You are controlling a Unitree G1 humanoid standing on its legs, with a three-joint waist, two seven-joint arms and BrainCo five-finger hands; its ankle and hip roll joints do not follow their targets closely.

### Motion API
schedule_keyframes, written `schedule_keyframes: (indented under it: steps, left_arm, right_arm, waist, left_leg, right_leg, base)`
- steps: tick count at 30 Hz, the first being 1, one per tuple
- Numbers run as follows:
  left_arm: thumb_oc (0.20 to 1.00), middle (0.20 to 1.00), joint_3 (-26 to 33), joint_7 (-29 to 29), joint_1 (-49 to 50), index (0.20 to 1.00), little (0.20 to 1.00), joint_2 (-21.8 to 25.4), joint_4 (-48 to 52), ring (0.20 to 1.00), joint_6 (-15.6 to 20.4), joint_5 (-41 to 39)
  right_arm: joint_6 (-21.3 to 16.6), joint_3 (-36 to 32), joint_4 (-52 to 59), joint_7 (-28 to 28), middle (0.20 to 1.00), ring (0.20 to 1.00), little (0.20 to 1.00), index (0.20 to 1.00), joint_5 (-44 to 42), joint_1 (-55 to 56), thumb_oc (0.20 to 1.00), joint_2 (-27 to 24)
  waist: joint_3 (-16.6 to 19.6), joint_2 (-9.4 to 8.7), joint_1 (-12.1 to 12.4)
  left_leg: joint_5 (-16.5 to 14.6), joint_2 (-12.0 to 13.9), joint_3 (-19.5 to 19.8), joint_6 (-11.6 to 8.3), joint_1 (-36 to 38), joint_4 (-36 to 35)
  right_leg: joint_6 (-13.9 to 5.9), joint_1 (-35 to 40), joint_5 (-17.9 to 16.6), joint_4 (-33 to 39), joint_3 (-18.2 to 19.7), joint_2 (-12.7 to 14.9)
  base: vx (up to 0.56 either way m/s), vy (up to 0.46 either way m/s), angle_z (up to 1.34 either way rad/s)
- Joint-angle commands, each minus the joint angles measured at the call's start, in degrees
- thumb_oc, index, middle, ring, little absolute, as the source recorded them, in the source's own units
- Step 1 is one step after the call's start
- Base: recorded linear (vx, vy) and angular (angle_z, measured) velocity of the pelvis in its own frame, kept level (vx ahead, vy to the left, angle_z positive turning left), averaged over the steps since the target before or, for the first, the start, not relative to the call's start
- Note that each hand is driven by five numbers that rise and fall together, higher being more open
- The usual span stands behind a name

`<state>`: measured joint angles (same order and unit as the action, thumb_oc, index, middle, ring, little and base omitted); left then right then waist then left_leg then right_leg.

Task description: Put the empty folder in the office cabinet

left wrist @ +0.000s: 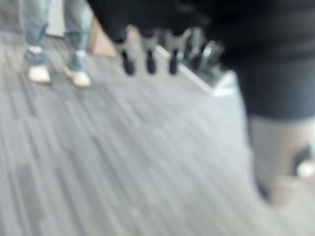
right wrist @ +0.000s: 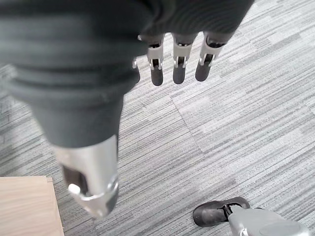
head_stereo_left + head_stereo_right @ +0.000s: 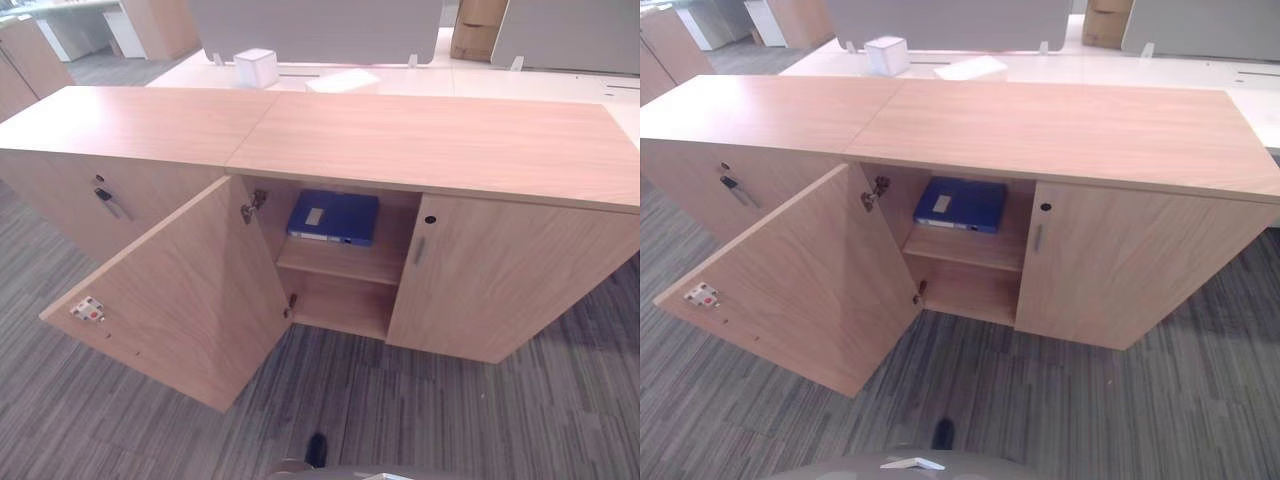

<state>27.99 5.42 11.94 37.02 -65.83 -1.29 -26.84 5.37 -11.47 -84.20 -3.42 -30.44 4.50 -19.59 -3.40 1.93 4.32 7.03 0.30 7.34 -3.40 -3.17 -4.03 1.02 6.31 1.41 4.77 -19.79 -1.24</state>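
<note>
Left hand and right hand – fingers relaxed, empty.

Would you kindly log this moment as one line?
folder: upper cabinet shelf | left door: open | left hand: open, empty | right hand: open, empty

One blue folder lay on the upper of two shelves inside the one wooden cabinet. At least three cabinet doors were counted: one open door and the others closed. One white box stood on the white desk behind the cabinet. Two robot hands were seen: one left hand and one right hand, each hanging with straight fingers over the carpet. One person, two shoes, stood beyond the left hand.
</note>
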Motion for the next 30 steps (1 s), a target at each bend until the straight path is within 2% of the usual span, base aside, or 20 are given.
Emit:
schedule_keyframes:
  steps: [1, 4, 5, 6, 8, 11, 14, 20, 23, 24, 26, 28, 29, 30]
  left_arm:
    - [1.0, 1.0, -1.37, 4.56, -1.14, 1.0, 1.0, -2.38, 14.52, 1.0, 6.01, -2.05]
    - [1.0, 1.0, -3.87, 5.99, -0.84, 1.0, 1.0, -8.36, 29.77, 1.0, 7.38, -1.63]
    - [1.0, 1.0, -3.85, 6.02, -0.79, 1.0, 1.0, -8.41, 29.85, 1.0, 7.33, -1.6]
    - [1.0, 1.0, -6.35, 5.81, -0.3, 1.0, 1.0, -12.49, 40.25, 1.0, 8.24, -0.71]
    - [1.0, 1.0, -8.11, 5.31, 0.94, 1.0, 1.0, -15.56, 48.23, 1.0, 7.98, 0.75]
    - [1.0, 1.0, -9.57, 4.25, 1.26, 1.0, 1.0, -16.74, 53.15, 1.0, 7.9, 1.2]
    - [1.0, 1.0, -11.13, 1.79, 1.22, 1.0, 1.0, -15.9, 57.61, 1.0, 7.01, 1.8]
    - [1.0, 1.0, -9.95, 2.65, 0.76, 1.0, 1.0, -13.76, 55.72, 1.0, 7.05, 3.52]
    - [1.0, 1.0, -6.96, 4.91, 1.15, 1.0, 1.0, -12.2, 52.13, 1.0, 6.6, 5.95]
    - [1.0, 1.0, -2.81, 6.85, 2.51, 1.0, 1.0, -10.34, 45.31, 1.0, 6.29, 6.58]
    - [1.0, 1.0, -0.11, 7.47, 2.71, 1.0, 1.0, -7.07, 37.54, 1.0, 5.87, 6.45]
    - [1.0, 1.0, 1.63, 7.66, 3.05, 1.0, 1.0, -4.67, 30.75, 1.0, 5.4, 6.03]
    - [1.0, 1.0, 1.58, 7.56, 2.9, 1.0, 1.0, -4.43, 30.39, 1.0, 5.59, 5.91]
    - [1.0, 1.0, 2.17, 7.3, 2.67, 1.0, 1.0, -0.92, 22.48, 1.0, 5.0, 7.18]
  right_arm:
    - [-0.51, 1.18, -0.76, 0.51, 1.0, 1.0, 1.0, 1.0, 0.72, 0.48, 1.0, 1.39]
    - [-0.83, 1.62, 0.13, 0.56, 1.0, 1.0, 1.0, 1.0, 2.2, 0.6, 1.0, 1.72]
    - [-0.83, 1.63, 0.14, 0.56, 1.0, 1.0, 1.0, 1.0, 2.2, 0.61, 1.0, 1.7]
    - [-0.95, 2.04, 0.82, 0.67, 1.0, 1.0, 1.0, 1.0, 3.19, 0.73, 1.0, 2.01]
    - [-1.03, 2.18, 1.31, 0.57, 1.0, 1.0, 1.0, 1.0, 3.72, 0.78, 1.0, 1.93]
    - [-1.07, 2.18, 1.55, 0.43, 1.0, 1.0, 1.0, 1.0, 3.71, 0.88, 1.0, 1.94]
    - [-0.94, 1.52, 1.47, 0.11, 1.0, 1.0, 1.0, 1.0, 3.7, 1.29, 1.0, 1.78]
    - [-0.76, 1.15, 1.1, -0.07, 1.0, 1.0, 1.0, 1.0, 3.74, 1.89, 1.0, 1.92]
    - [-0.5, 0.75, 1.07, 0.05, 1.0, 1.0, 1.0, 1.0, 3.66, 2.15, 1.0, 2.24]
    - [-0.32, 0.06, 1.21, 0.23, 1.0, 1.0, 1.0, 1.0, 3.0, 2.26, 1.0, 2.32]
    - [-0.11, -0.1, 1.39, 0.24, 1.0, 1.0, 1.0, 1.0, 2.25, 2.35, 1.0, 2.68]
    - [0.02, -0.29, 1.29, 0.41, 1.0, 1.0, 1.0, 1.0, 1.64, 2.39, 1.0, 2.77]
    - [0.02, -0.27, 1.29, 0.42, 1.0, 1.0, 1.0, 1.0, 1.62, 2.38, 1.0, 2.86]
    - [0.08, -0.01, 0.89, 0.4, 1.0, 1.0, 1.0, 1.0, 1.13, 2.31, 1.0, 2.77]
  waist:
    - [1.72, -1.39, -0.13]
    - [1.74, -1.79, -0.57]
    - [1.77, -1.76, -0.59]
    - [1.56, -2.23, -0.78]
    - [1.51, -2.42, -0.94]
    - [1.34, -2.57, -1.11]
    - [1.34, -2.7, -1.6]
    - [1.46, -2.71, -1.92]
    - [1.37, -2.66, -2.03]
    - [1.45, -2.41, -1.97]
    - [1.51, -2.26, -1.98]
    - [1.62, -1.99, -1.95]
    - [1.6, -2.07, -1.93]
    - [1.69, -1.65, -2.0]
  left_leg:
    - [-2.84, 3.93, 0.05, -3.31, 1.02, -0.97]
    - [-2.88, 3.71, -0.04, -3.16, 1.04, -0.97]
    - [-2.88, 3.71, -0.04, -3.15, 1.03, -0.97]
    - [-3.21, 3.66, -0.21, -3.02, 1.31, -0.97]
    - [-3.49, 3.6, -0.5, -2.8, 1.48, -0.97]
    - [-3.8, 3.55, -0.9, -2.59, 1.7, -0.97]
    - [-4.38, 3.59, -1.66, -2.15, 2.19, -0.97]
    - [-4.84, 3.39, -2.21, -1.92, 2.58, -0.97]
    - [-5.15, 3.28, -2.79, -1.72, 2.83, -0.97]
    - [-5.27, 3.23, -3.19, -1.57, 3.06, -0.97]
    - [-5.44, 3.12, -3.68, -1.5, 3.27, -0.97]
    - [-5.5, 3.11, -3.88, -1.45, 3.47, -0.97]
    - [-5.51, 3.12, -3.9, -1.45, 3.48, -0.97]
    - [-5.44, 2.96, -3.96, -1.44, 3.55, -0.97]
  right_leg:
    - [-4.13, -2.32, 3.17, -2.12, 4.07, 1.63]
    - [-4.23, -2.3, 2.72, -1.82, 4.33, 1.73]
    - [-4.23, -2.31, 2.72, -1.81, 4.33, 1.72]
    - [-4.27, -2.15, 2.48, -1.65, 4.73, 1.82]
    - [-4.38, -2.15, 2.16, -1.49, 5.15, 1.95]
    - [-4.51, -2.12, 1.91, -1.41, 5.68, 2.08]
    - [-4.73, -1.99, 1.48, -1.23, 6.59, 2.4]
    - [-5.0, -2.01, 1.15, -1.06, 7.29, 2.68]
    - [-5.22, -2.12, 0.86, -0.98, 8.0, 2.91]
    - [-5.35, -2.15, 0.76, -0.89, 8.33, 3.04]
    - [-5.45, -2.06, 0.81, -0.85, 8.74, 3.09]
    - [-5.54, -1.98, 0.85, -0.83, 8.82, 3.14]
    - [-5.54, -1.97, 0.85, -0.82, 8.84, 3.14]
    - [-5.66, -1.93, 0.83, -0.81, 8.84, 3.2]
  base:
    - [0.0, 0.0, 0.0]
    - [0.01, 0.002, -0.01]
    - [-0.01, 0.013, -0.06]
    - [0.01, 0.009, -0.06]
    - [0.01, 0.018, -0.06]
    - [0.01, 0.021, -0.15]
    - [0.02, 0.034, -0.12]
    - [0.02, 0.024, -0.07]
    - [0.02, 0.02, -0.1]
    - [0.02, 0.014, -0.17]
    - [0.03, 0.023, -0.25]
    - [0.02, 0.015, -0.14]
    - [0.0, 0.0, 0.0]
    - [0.0, 0.0, 0.0]
